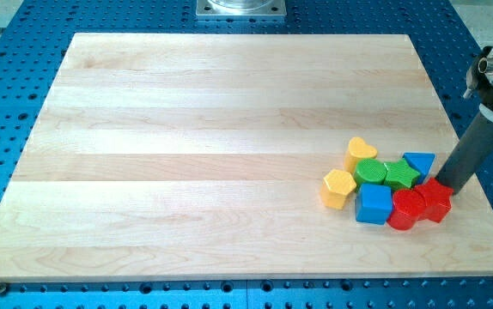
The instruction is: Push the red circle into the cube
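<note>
The red circle (406, 209) lies near the board's lower right, touching the blue cube (374, 204) on its left and the red star (435, 199) on its right. My tip (447, 187) rests just to the upper right of the red star, touching or nearly touching it, and to the right of the blue triangular block (419, 164). The rod slants up to the view's right edge.
A green star (401, 175), a green round block (370, 172), a yellow heart (361, 152) and a yellow hexagon (338, 188) are packed against the same cluster. The wooden board (229, 154) lies on a blue perforated table. The board's right edge is close to my tip.
</note>
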Robot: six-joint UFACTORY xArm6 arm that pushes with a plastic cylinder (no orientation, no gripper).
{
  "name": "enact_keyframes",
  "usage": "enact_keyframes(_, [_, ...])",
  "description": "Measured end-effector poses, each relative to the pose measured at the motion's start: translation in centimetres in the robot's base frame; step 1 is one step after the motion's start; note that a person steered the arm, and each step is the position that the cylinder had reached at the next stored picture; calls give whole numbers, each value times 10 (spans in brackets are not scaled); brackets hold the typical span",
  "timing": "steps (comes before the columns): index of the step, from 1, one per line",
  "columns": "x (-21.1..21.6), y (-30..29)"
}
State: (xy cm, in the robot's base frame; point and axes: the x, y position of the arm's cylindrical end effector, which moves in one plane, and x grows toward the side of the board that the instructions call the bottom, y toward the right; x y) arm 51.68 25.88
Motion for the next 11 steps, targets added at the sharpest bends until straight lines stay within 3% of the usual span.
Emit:
enact_keyframes(2, [39, -79])
enact_keyframes(5, [21, -72])
enact_keyframes(6, [66, -40])
enact_keyframes(7, [101, -58])
enact_keyframes(11, [100, -208])
